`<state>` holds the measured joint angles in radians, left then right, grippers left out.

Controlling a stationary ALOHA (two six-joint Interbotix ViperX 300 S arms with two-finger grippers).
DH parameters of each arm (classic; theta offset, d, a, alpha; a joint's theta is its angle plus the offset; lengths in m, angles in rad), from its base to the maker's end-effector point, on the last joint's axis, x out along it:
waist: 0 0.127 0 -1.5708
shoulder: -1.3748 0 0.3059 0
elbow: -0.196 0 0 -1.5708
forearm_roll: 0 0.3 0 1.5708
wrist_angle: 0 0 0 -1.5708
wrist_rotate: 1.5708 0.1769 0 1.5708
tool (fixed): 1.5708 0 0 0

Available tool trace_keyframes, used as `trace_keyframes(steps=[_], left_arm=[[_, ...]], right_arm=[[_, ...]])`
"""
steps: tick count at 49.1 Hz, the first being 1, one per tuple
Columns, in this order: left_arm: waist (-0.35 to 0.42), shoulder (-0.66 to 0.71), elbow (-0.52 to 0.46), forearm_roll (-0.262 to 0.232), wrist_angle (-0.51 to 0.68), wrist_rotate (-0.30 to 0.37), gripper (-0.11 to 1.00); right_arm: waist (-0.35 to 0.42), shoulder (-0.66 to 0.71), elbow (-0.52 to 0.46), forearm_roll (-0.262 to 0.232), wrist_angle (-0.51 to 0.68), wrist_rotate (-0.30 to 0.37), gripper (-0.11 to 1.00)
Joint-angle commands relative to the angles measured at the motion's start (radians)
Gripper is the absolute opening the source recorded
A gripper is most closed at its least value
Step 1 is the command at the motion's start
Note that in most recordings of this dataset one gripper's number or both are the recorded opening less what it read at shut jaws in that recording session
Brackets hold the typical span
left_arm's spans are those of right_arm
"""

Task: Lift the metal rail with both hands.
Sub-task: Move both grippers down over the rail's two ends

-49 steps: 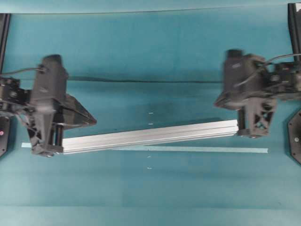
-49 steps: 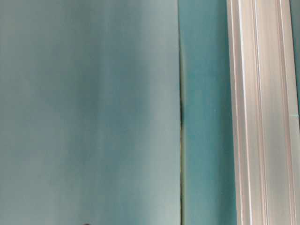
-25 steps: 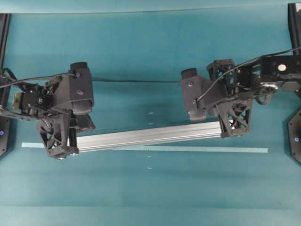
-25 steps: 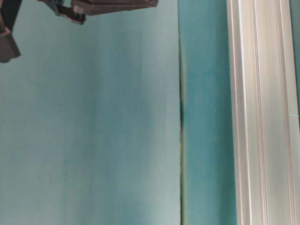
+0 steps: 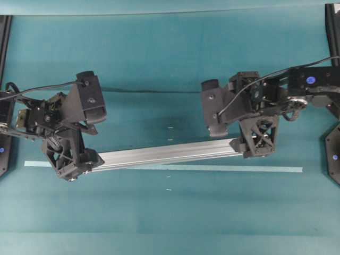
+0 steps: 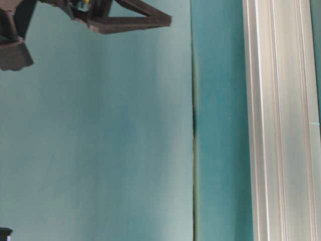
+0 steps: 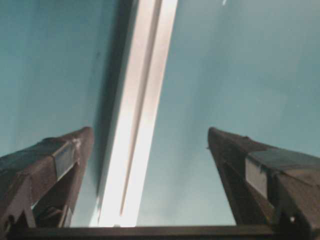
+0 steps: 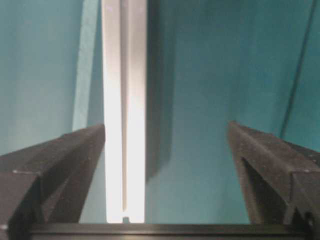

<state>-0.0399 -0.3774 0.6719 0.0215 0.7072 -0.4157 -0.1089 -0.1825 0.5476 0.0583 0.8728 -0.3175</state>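
Note:
The silver metal rail [image 5: 164, 152] lies slightly slanted on the teal mat. It also shows in the table-level view [image 6: 281, 120]. My left gripper [image 5: 77, 162] is over its left end and my right gripper [image 5: 251, 146] over its right end. In the left wrist view the rail [image 7: 145, 100] runs between the wide-open fingers [image 7: 60, 160], nearer the left one, and the gripper [image 7: 150, 130] does not touch it. In the right wrist view the rail [image 8: 124, 100] likewise runs close beside the left finger [image 8: 75, 155] of the open gripper [image 8: 166, 125].
A thin pale-blue tape strip [image 5: 212, 168] lies on the mat just in front of the rail and shows in the right wrist view [image 8: 87, 50]. A dark seam [image 5: 149, 91] runs across the mat behind it. Black arm bases stand at both sides [image 5: 333, 154].
Both grippers have moved inward and down over the rail's ends, so they now cover them. A black gripper has come into the table-level view's top left. The rail has not moved.

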Motion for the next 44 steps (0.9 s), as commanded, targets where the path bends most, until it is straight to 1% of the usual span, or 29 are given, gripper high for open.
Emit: trace_keyframes(steps=[1,14,18,25,37,44], left_arm=[[-0.008,-0.005,0.0,0.005,-0.02,-0.002,0.98],[-0.012,0.038,0.02,0.005,-0.072,0.003,0.99],[-0.012,0.063,0.023,0.002,-0.078,0.02,0.99],[-0.014,0.104,0.038,0.002,-0.087,0.072,0.99],[-0.014,0.167,0.049,0.005,-0.152,0.089,0.99],[-0.015,0.202,0.058,0.005,-0.192,0.094,0.99]], right_arm=[[0.006,-0.003,0.0,0.0,-0.032,0.005,0.99],[0.008,0.017,0.054,0.005,-0.077,0.008,0.99],[0.012,0.028,0.078,0.005,-0.098,0.009,0.99],[0.014,0.044,0.109,0.012,-0.14,0.009,0.99],[0.023,0.086,0.135,0.04,-0.199,0.009,0.99],[0.026,0.104,0.144,0.044,-0.227,0.009,0.99]])
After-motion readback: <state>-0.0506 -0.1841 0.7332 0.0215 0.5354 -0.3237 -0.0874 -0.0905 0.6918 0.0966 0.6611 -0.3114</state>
